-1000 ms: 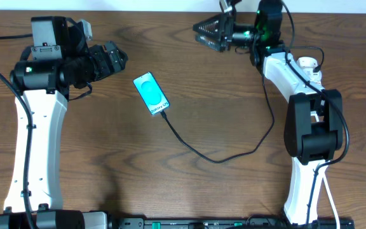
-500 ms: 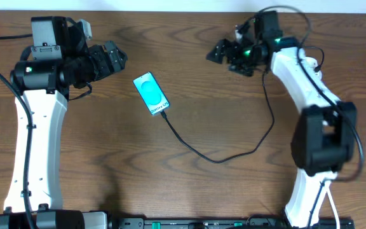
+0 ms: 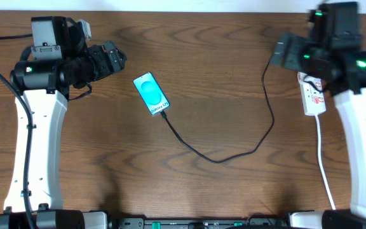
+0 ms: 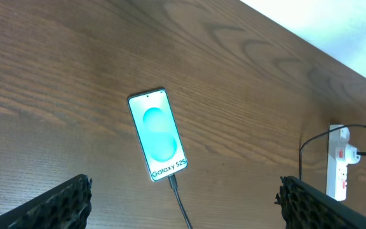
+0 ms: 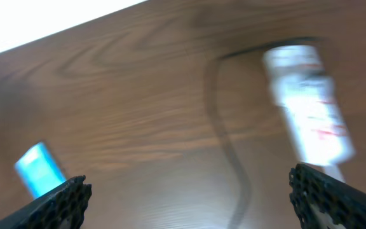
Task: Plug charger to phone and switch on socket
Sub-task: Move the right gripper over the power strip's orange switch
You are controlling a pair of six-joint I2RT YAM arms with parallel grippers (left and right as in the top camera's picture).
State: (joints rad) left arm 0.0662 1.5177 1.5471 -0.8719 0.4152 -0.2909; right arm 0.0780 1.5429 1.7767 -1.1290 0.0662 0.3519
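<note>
Right gripper [image 3: 283, 54] released, empty, near socket [image 3: 313, 98] at 3 o'clock; left gripper [image 3: 110, 60] likewise. Risk: wide jaws could snag charger [image 3: 221, 159], tugging plug from phone [image 3: 151, 94].

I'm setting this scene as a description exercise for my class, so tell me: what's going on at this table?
On the wooden table, the charger looks plugged into the lower end of the phone and runs to the socket on the right. The right gripper hangs open near the socket, holding nothing. The left gripper is open too, beside the phone. Whether the socket is switched on cannot be told.
</note>
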